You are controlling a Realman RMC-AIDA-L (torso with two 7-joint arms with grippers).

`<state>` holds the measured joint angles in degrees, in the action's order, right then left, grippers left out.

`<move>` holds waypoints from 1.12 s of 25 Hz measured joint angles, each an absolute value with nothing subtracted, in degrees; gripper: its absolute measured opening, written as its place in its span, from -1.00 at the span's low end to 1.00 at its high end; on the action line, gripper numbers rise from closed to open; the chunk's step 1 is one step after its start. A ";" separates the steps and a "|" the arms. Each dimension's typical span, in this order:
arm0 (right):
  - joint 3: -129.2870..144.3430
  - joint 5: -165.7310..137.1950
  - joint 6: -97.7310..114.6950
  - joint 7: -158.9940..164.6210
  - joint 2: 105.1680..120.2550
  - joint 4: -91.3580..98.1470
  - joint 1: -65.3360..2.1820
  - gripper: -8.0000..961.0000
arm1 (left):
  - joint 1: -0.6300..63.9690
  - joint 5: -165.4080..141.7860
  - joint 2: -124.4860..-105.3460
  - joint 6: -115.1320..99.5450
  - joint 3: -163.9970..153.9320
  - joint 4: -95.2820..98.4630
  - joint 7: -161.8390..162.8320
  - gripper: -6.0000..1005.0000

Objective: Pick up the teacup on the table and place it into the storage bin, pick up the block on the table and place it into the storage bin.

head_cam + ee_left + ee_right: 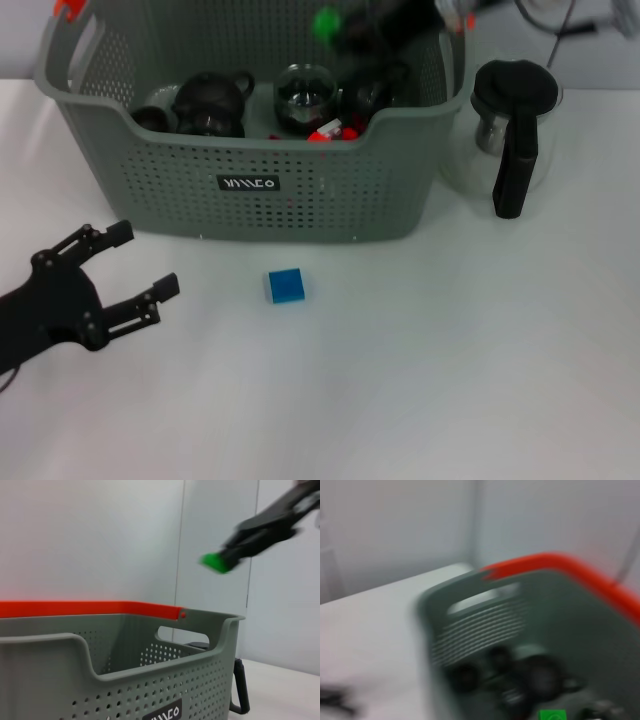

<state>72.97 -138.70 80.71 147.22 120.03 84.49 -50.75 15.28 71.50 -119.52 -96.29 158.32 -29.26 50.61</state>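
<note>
We are looking down on the white tabletop (420, 380), and the storage bin (300, 205) stands at the far side, its small black label (248, 184) facing us. Inside it we see a dark teapot (210, 103), a clear glass cup (305, 97) beside it, some other dark pieces and a few red bits against the front wall. Which of these is the teacup, we cannot tell.

The blue block (286, 286) lies on the tabletop just in front of the bin, apart from its wall.

Our left end effector (128, 268) hovers low over the tabletop on the left, released, its two black fingers spread wide with nothing between them, and the block sits off to its right, untouched.

Our right end effector (345, 25) is over the bin's far right part, blurred, with a green tip showing; it is clenched.

To the right of the bin stands a glass pitcher (510, 130) with a black handle.
</note>
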 joint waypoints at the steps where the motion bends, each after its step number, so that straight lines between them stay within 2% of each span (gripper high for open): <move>1: 73.64 -140.45 76.78 147.15 120.09 81.09 -51.63 -0.58 | 15.48 71.41 -119.60 -96.27 158.29 -29.27 50.63 0.77; 6: 75.30 -143.72 63.51 145.13 119.88 58.83 -59.57 -0.58 | 15.68 71.33 -119.71 -96.25 158.29 -29.27 50.75 0.77; 9: 74.96 -143.79 61.50 143.53 119.91 51.53 -62.34 -0.58 | 15.65 71.32 -119.71 -96.23 158.28 -29.27 50.82 0.77; 12: 76.26 -143.78 61.32 143.33 120.22 52.96 -62.06 -0.58 | 15.48 71.44 -119.71 -96.24 158.32 -29.27 50.87 0.77; 20: 77.91 -142.69 72.32 143.87 120.20 72.05 -56.81 -0.35 | 15.05 71.63 -119.79 -96.24 158.46 -29.27 50.89 0.77; 24: 80.23 -140.67 76.94 144.62 120.28 84.83 -51.01 -0.04 | 15.03 71.70 -119.80 -96.20 158.46 -29.24 50.89 0.77; 28: 82.50 -135.23 80.34 142.18 120.24 88.30 -47.16 0.30 | 15.23 71.61 -119.87 -95.67 158.47 -29.19 50.89 0.77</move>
<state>82.50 -135.23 80.34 142.18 120.24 88.30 -47.16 15.23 71.61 -119.87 -95.67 158.47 -29.19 50.89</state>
